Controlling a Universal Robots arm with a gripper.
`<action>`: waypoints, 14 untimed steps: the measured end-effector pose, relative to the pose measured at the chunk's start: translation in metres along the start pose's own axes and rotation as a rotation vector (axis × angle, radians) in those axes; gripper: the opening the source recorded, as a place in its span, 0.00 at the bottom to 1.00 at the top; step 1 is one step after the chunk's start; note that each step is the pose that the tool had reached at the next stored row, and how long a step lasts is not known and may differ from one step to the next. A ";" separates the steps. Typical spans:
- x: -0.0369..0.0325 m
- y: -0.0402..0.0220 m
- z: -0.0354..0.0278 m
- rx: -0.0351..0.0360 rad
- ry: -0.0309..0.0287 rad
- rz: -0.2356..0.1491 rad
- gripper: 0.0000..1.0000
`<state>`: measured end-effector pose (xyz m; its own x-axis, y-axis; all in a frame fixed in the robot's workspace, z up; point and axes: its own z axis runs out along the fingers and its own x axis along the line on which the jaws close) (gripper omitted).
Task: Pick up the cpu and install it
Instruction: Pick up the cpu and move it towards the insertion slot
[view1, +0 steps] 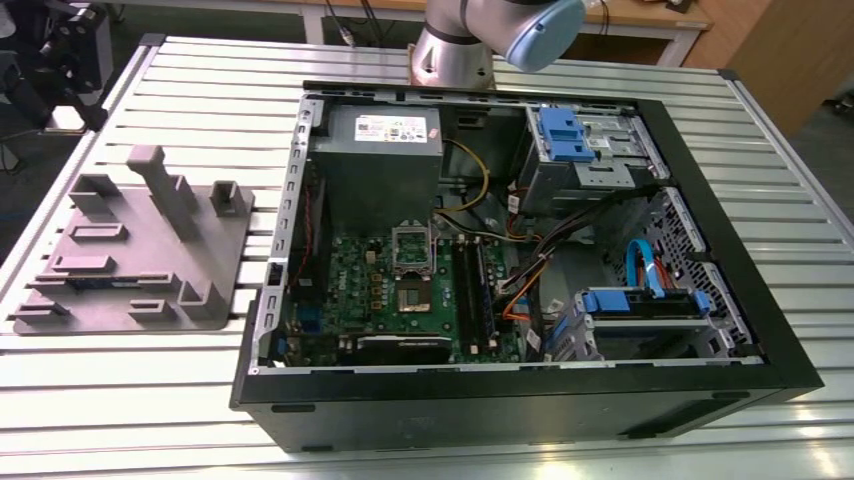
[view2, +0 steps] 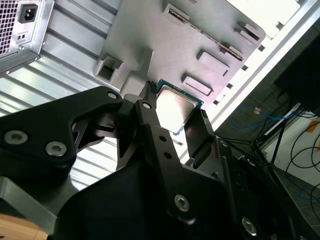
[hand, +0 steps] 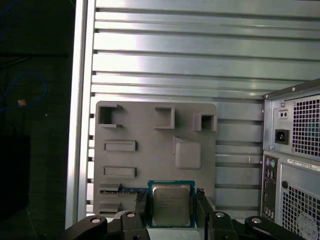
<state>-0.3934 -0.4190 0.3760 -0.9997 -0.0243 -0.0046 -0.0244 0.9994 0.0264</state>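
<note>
The cpu (hand: 171, 205), a small square chip with a silvery metal top and green edge, sits between the two black fingers (hand: 141, 212) of my gripper (hand: 171, 197), which is shut on it. The second wrist view shows the cpu (view2: 176, 107) in the gripper (view2: 176, 100) from an angle. Chip and gripper hang well above the grey fixture plate (hand: 155, 150). In the exterior view the motherboard (view1: 400, 295) lies inside the open computer case (view1: 534, 400), with its socket (view1: 411, 268) near the middle.
The fixture plate (view1: 134, 250) with upright blocks lies on the slatted metal table (view1: 200, 100), at the exterior view's left of the case. The case's rear panel (hand: 295, 165) and the power supply (view2: 20, 25) stand beside the plate. The arm (view1: 461, 45) rises behind the case.
</note>
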 end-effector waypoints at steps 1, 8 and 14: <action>-0.0002 0.0000 0.0000 0.0000 0.0000 0.000 0.47; -0.0019 0.0000 0.0000 0.0000 0.0001 0.000 0.47; -0.0034 -0.0001 -0.0001 0.0001 0.0001 0.000 0.47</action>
<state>-0.3900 -0.4190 0.3761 -0.9997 -0.0244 -0.0045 -0.0245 0.9994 0.0263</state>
